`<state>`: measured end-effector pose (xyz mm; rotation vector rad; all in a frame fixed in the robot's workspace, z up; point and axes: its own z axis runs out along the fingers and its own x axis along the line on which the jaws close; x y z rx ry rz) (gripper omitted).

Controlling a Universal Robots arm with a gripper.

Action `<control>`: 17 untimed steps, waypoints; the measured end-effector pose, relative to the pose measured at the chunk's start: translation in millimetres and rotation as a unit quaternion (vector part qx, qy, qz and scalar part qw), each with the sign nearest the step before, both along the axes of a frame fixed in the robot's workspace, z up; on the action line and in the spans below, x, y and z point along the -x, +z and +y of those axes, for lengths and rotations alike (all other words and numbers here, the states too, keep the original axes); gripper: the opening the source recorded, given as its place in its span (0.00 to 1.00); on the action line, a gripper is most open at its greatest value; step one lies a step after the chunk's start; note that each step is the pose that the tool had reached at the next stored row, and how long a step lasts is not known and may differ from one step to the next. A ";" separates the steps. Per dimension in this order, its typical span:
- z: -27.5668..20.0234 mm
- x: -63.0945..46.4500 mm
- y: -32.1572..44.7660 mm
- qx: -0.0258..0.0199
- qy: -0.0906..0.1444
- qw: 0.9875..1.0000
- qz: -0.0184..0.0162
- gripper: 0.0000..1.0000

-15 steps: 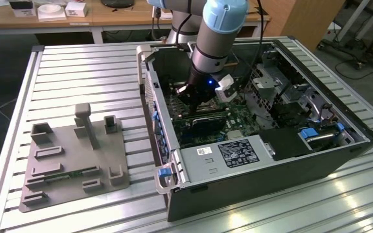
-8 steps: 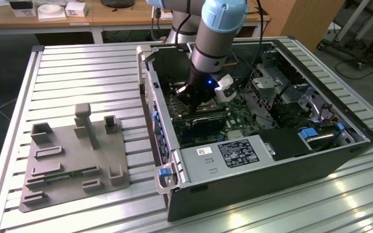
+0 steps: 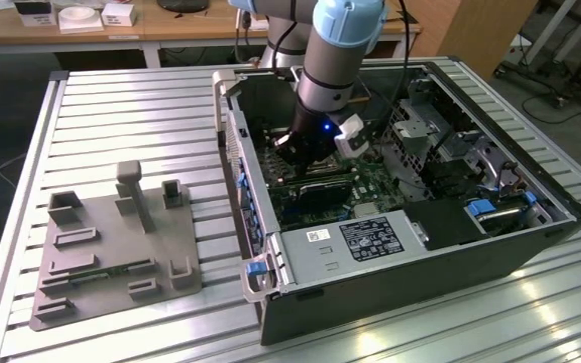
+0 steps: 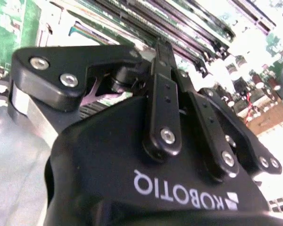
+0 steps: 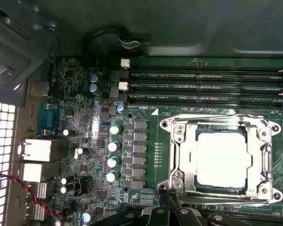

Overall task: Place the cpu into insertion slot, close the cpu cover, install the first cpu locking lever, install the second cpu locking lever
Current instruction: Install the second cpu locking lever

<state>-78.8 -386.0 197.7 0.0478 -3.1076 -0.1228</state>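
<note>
In the first wrist view the cpu (image 5: pixel 224 157) lies flat in the insertion slot (image 5: pixel 172 186), its pale metal top showing through the window of the cpu cover (image 5: pixel 221 129). The cover lies down flat over it. A thin wire lever (image 5: pixel 212 116) runs along the socket's edge beside the memory slots. My gripper (image 5: pixel 166 197) is shut with nothing between its fingers, and its tip stands at the socket's opposite edge, near a corner. The exterior view shows the gripper (image 3: pixel 301 162) reaching down into the open computer case (image 3: pixel 411 302). In the second wrist view the gripper (image 4: pixel 161 47) hangs just above the board.
Long black memory slots (image 5: pixel 203 84) run beside the socket. A grey box with a white label (image 3: pixel 361 238) sits at the case's near end. Case walls enclose the arm. A grey fixture plate (image 3: pixel 109 249) lies on the slatted table at the exterior view's left.
</note>
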 end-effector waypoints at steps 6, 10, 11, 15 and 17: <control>0.4 0.0 10.4 0.000 0.000 1.000 0.000 0.10; 0.7 0.0 18.3 0.000 0.000 1.000 0.000 0.10; 0.7 0.0 21.0 0.000 0.000 1.000 0.000 0.10; 0.8 0.0 33.1 0.000 0.000 1.000 0.000 0.10; 0.8 0.0 39.5 0.000 0.000 1.000 0.000 0.10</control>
